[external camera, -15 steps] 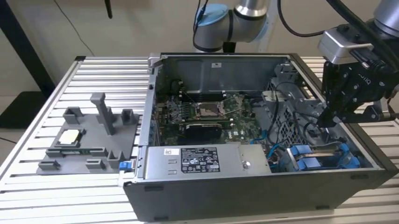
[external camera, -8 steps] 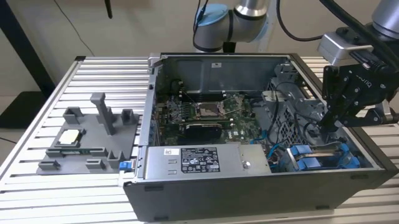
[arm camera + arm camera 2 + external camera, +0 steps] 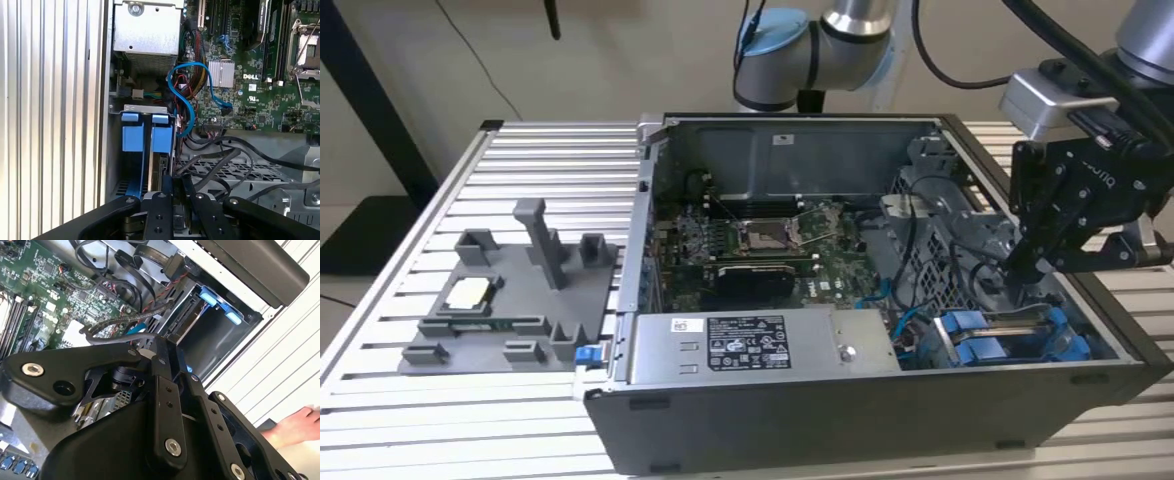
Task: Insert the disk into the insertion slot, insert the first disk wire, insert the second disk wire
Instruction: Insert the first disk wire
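Observation:
The disk (image 3: 161,167) stands on edge in its blue carrier inside the insertion slot (image 3: 131,137), a grey bay with blue tabs at the near right corner of the open computer case. In the exterior view the disk (image 3: 1014,320) shows as a silver strip between the blue tabs of the slot (image 3: 974,345). My black gripper (image 3: 1018,272) hangs just above that bay, inside the case. In the first wrist view the gripper (image 3: 176,192) is right over the disk's upper edge. A blue disk wire (image 3: 186,107) loops loose beside the bay, among black wires (image 3: 225,150). The bay (image 3: 215,335) also appears in the second wrist view.
The case (image 3: 881,420) lies open on a slatted aluminium table (image 3: 520,160). A power supply box (image 3: 747,345) with stickers sits beside the bay, the motherboard (image 3: 774,240) beyond it. A grey fixture (image 3: 507,300) stands at the exterior view's left. A person's hand (image 3: 295,427) rests outside the case.

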Controlling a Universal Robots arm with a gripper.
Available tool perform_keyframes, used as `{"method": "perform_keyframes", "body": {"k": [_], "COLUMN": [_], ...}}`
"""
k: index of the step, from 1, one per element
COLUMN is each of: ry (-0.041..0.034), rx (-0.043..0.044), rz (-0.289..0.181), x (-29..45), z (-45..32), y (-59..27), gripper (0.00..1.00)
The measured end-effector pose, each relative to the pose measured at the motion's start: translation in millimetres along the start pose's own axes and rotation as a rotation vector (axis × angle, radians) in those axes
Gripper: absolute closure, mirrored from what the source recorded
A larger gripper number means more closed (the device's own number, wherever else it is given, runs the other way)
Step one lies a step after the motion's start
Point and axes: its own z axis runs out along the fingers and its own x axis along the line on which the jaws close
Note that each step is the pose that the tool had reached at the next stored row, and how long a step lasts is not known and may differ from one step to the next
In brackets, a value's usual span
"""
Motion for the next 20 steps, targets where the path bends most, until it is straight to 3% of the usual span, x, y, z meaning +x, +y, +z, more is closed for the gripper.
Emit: {"method": "perform_keyframes", "body": {"k": [6,9,15,20], "ry": [0.001,0.0182,0.0271,0.0273], "rx": [-0.0001,-0.001,-0.0021,-0.0038], "rz": [0.0,0.0,0.0,0.0], "x": [0.0,0.0,0.3,0.9], "z": [0.4,0.9,5.6,12.3], "y": [0.0,-0.2,-3.6,-8.8], "gripper": [0.81,0.81,0.81,0.81]}}
